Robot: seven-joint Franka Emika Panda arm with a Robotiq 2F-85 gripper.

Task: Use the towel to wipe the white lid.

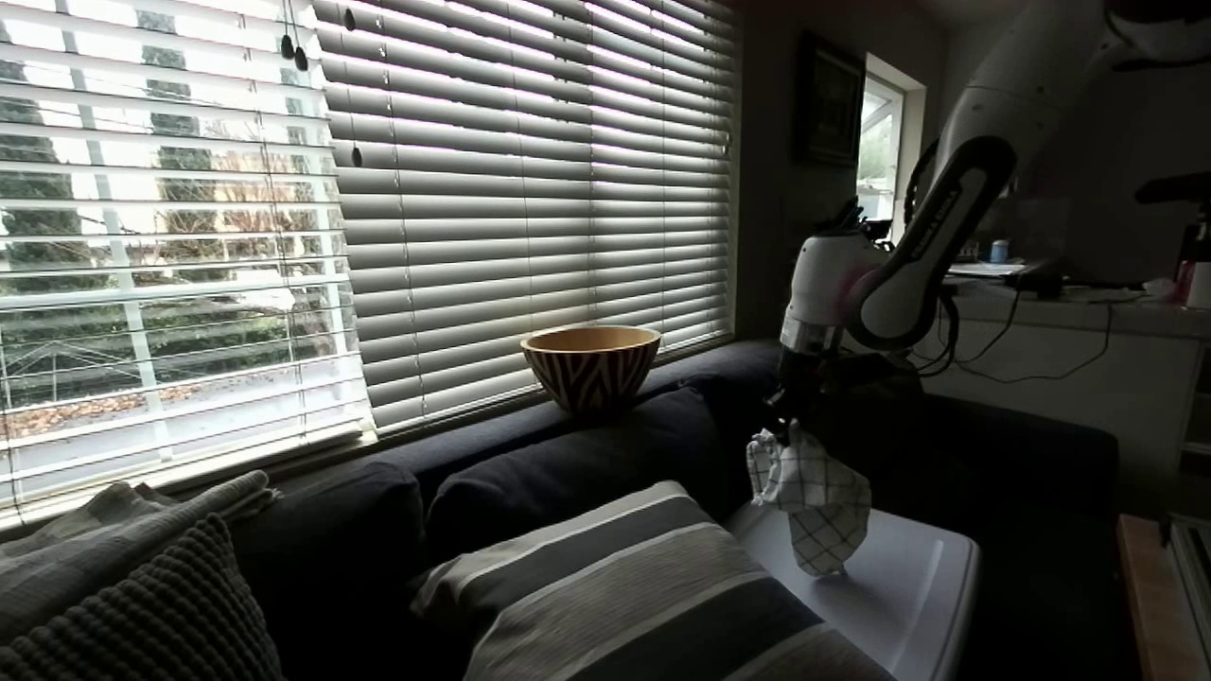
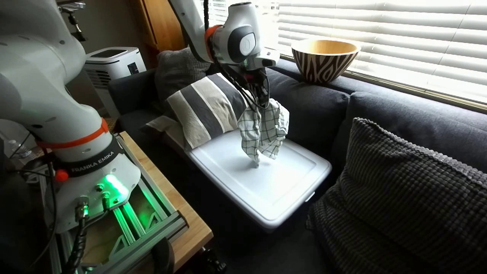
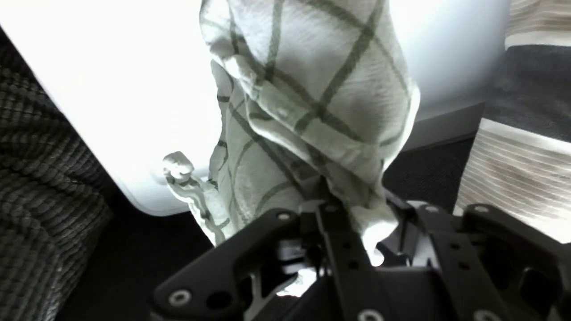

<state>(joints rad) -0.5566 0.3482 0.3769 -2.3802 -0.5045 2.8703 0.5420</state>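
jaws clamped tight on towel point(image 2: 249, 133), which hangs bunched abv lid point(image 2: 281, 182); can't tell if its low end touches. striped cushion point(image 2: 213, 110) at one end of lid, ribbed cushion point(image 2: 411, 198) nr opp. end. bowl point(image 2: 323, 66) atop sofa back point(image 2: 310, 108).

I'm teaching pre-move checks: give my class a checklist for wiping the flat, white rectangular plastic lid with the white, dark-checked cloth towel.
Black two-fingered gripper shut on the towel: ok.
Towel spread flat: not ok, hanging creased.
Towel's lowest tip touching the lid: cannot tell.
Striped grey-and-beige fabric cushion apart from the lid: cannot tell; they overlap in view.
Round zebra-patterned wooden bowl apart from the lid: ok, atop the dark fabric sofa back.
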